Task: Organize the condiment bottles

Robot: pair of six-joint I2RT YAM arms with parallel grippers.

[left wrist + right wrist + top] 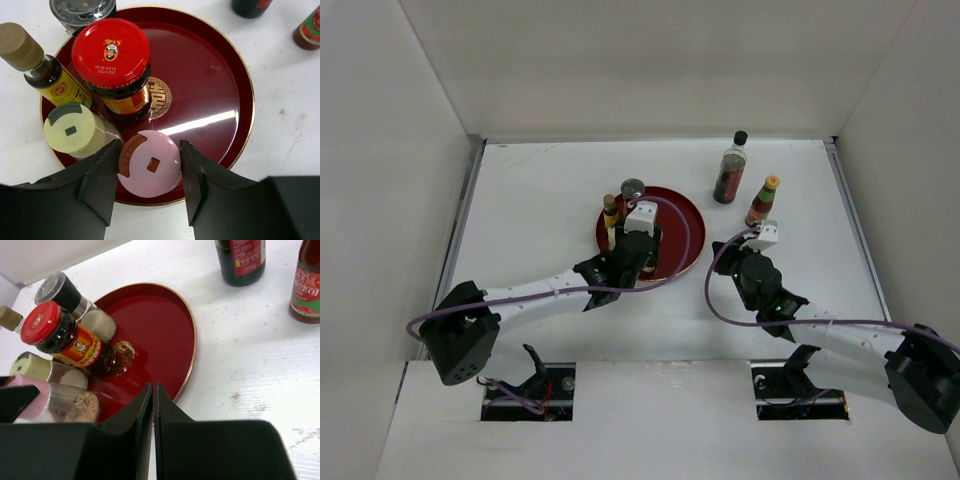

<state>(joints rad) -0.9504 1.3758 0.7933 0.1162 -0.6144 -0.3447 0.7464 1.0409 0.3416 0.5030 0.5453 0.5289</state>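
Nearest, the left gripper (150, 145) stands over the near rim of the round red lacquer tray (215, 90). Its matte black fingers (102, 175) bracket the pink-lidded shaker (152, 167). Their inner faces meet the flat plastic lid on both sides, but I cannot tell whether they squeeze it or merely flank it. Through its clear wall, the right wrist view shows tan powder.

Just left of it is the cream-lidded shaker (70, 131), a squat cylinder with a grey flip tab, close enough to seem to touch. Behind both sits the red-lidded jar (111, 52), with a glossy metal cap, dark glass and a yellow label, near the gilt emblem at the tray's centre. To its left leans a slim bottle with a brown cap (42, 70). Behind the jar is the silver-topped shaker (80, 10). All five crowd the tray's left half.

The right gripper (153, 390) is off the tray to its right, its fingers pinched together on nothing.

Farther back, on the scuffed white table (540, 190), stand the yellow-capped bottle (762, 203) with its reddish label and, beyond it, the tall dark bottle (731, 170) with its black cap.
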